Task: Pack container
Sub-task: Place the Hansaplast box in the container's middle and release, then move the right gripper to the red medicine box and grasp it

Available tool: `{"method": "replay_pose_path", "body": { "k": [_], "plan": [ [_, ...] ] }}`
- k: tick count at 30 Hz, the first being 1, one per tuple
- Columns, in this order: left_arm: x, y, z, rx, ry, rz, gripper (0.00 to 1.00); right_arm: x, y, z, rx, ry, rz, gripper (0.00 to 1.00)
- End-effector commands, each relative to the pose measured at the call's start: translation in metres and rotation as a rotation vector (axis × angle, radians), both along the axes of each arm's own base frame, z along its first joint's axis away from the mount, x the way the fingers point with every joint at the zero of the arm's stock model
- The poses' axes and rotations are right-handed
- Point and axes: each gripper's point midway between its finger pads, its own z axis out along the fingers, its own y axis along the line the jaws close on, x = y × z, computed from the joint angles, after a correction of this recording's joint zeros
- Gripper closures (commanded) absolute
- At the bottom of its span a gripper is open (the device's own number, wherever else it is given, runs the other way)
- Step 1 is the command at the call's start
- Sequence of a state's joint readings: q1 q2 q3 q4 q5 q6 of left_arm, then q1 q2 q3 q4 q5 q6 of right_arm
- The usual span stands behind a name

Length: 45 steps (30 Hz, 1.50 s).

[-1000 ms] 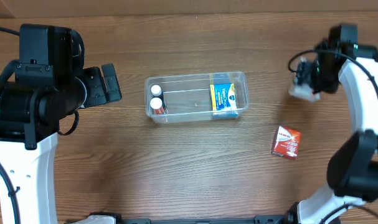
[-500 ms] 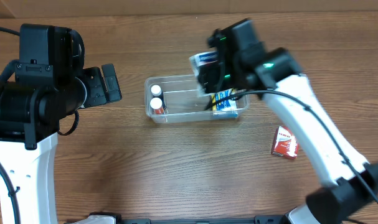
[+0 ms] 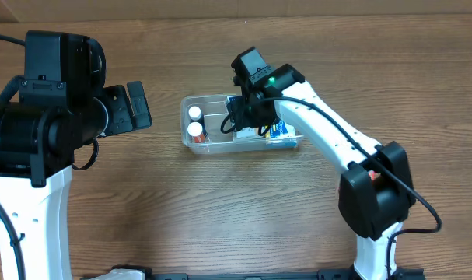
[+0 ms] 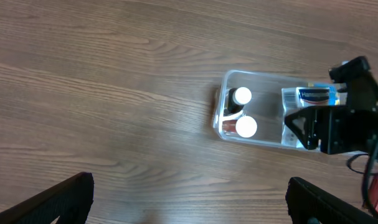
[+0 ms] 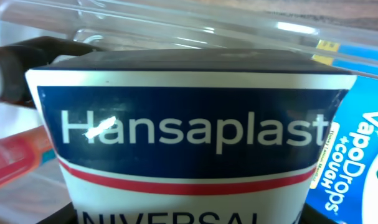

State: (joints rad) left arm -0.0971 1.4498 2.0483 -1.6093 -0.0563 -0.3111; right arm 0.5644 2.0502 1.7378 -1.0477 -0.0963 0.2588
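One mainly white box (image 5: 189, 137) reading "Hansaplast Universal" sits pinched in my right claw (image 3: 247, 118), inside the clear container (image 3: 208, 99) in the middle of the table (image 3: 220, 218). It is just beside the "VapoDrops +cough" pack (image 5: 357, 162). My left claw (image 4: 189, 202) is spread wide.

Brown wood-grain table (image 3: 220, 222) fills the views — grain running sideways, evenly lit.

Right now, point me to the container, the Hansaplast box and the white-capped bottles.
container (image 3: 216, 132): overhead view, bare clear floor beside the bottles.
Hansaplast box (image 5: 189, 130): right wrist view, blue band of its label.
white-capped bottles (image 4: 241, 96): left wrist view, cap of the upper one.
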Motion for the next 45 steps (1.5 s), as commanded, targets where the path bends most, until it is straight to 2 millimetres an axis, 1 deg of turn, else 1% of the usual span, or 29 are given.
{"method": "replay_pose_path", "body": {
  "k": [1,6,7,9,10,11,13,14,15,16,17,18,19,21,22,23,24,26,27,28,30,33,35,36,38,39,41,42,45],
  "plan": [
    [0.0,0.001,-0.002,0.007,0.009,-0.005,0.0,-0.001,-0.001,-0.011,-0.016,0.019,-0.008,0.33],
    [0.0,0.001,-0.002,0.007,0.008,-0.006,0.0,0.0,-0.001,-0.015,-0.019,0.025,-0.008,0.31],
    [0.0,0.001,-0.002,0.007,0.008,-0.006,0.0,0.0,0.0,-0.015,-0.018,0.022,-0.007,0.24],
    [0.0,0.001,-0.002,0.007,0.008,-0.006,0.0,0.0,0.0,-0.015,-0.019,0.022,-0.007,0.03],
    [0.0,0.001,-0.002,0.007,0.009,-0.005,0.0,0.001,-0.001,-0.014,-0.021,0.02,-0.008,0.0],
    [0.0,0.001,-0.002,0.007,0.009,-0.006,0.0,0.001,-0.002,-0.01,-0.024,0.014,-0.01,0.0],
    [0.0,0.001,-0.002,0.007,0.008,-0.006,0.0,0.004,-0.009,0.004,-0.049,-0.016,-0.022,0.0],
    [0.0,0.001,-0.002,0.007,0.009,-0.006,0.0,0.007,-0.014,0.016,-0.065,-0.044,-0.032,0.0],
    [0.0,0.002,-0.002,0.008,0.009,-0.005,0.0,0.01,-0.019,0.031,-0.077,-0.083,-0.043,0.0],
    [0.0,0.002,-0.002,0.011,0.008,-0.003,0.0,0.015,-0.028,0.057,-0.095,-0.148,-0.063,0.0],
    [0.0,0.002,-0.002,0.01,0.008,-0.004,0.0,0.017,-0.034,0.074,-0.1,-0.187,-0.078,0.0],
    [0.0,0.002,-0.002,0.01,0.009,-0.004,0.0,0.019,-0.042,0.095,-0.103,-0.235,-0.107,0.0],
    [0.0,0.002,-0.002,0.01,0.009,-0.004,0.0,0.02,-0.055,0.117,-0.106,-0.283,-0.163,0.0],
    [0.0,0.002,-0.002,0.012,0.009,-0.005,0.0,0.013,-0.094,0.159,-0.102,-0.353,-0.311,0.0],
    [0.0,0.002,-0.002,0.013,0.009,-0.008,0.0,0.008,-0.113,0.17,-0.099,-0.354,-0.382,0.0],
    [0.0,0.002,-0.002,0.014,0.009,-0.01,0.0,0.001,-0.132,0.178,-0.095,-0.344,-0.453,0.0],
    [0.0,0.002,-0.002,0.014,0.009,-0.009,0.0,-0.01,-0.158,0.185,-0.094,-0.316,-0.554,0.0],
    [0.0,0.002,-0.002,0.014,0.009,-0.01,0.0,-0.03,-0.195,0.188,-0.103,-0.249,-0.662,0.0],
    [0.0,0.002,-0.002,0.014,0.009,-0.01,0.0,-0.041,-0.208,0.188,-0.102,-0.211,-0.693,0.0],
    [0.0,0.002,-0.002,0.014,0.009,-0.01,0.0,-0.051,-0.22,0.189,-0.105,-0.185,-0.72,0.0],
    [0.0,0.002,-0.002,0.014,0.009,-0.01,0.0,-0.071,-0.235,0.194,-0.112,-0.166,-0.754,0.0],
    [0.0,0.002,-0.002,0.014,0.009,-0.01,0.0,-0.1,-0.242,0.204,-0.09,-0.207,-0.762,0.0],
    [0.0,0.002,-0.002,0.014,0.009,-0.01,0.0,-0.116,-0.245,0.203,-0.074,-0.233,-0.765,0.0],
    [0.0,0.002,-0.002,0.014,0.009,-0.01,0.0,-0.122,-0.247,0.197,-0.071,-0.24,-0.77,0.0],
    [0.0,0.002,-0.002,0.014,0.008,-0.01,0.0,-0.128,-0.254,0.174,-0.087,-0.226,-0.78,0.0],
    [0.0,0.002,-0.002,0.014,0.008,-0.01,0.0,-0.129,-0.257,0.157,-0.099,-0.201,-0.768,0.0],
    [0.0,0.002,-0.002,0.014,0.009,-0.01,0.0,-0.124,-0.259,0.114,-0.098,-0.132,-0.692,0.0],
    [0.0,0.002,-0.002,0.014,0.009,-0.01,0.0,-0.119,-0.259,0.088,-0.075,-0.092,-0.649,0.0],
    [0.0,0.002,-0.002,0.014,0.009,-0.01,0.0,-0.114,-0.272,0.046,-0.067,-0.023,-0.627,0.0]
  ]
}}
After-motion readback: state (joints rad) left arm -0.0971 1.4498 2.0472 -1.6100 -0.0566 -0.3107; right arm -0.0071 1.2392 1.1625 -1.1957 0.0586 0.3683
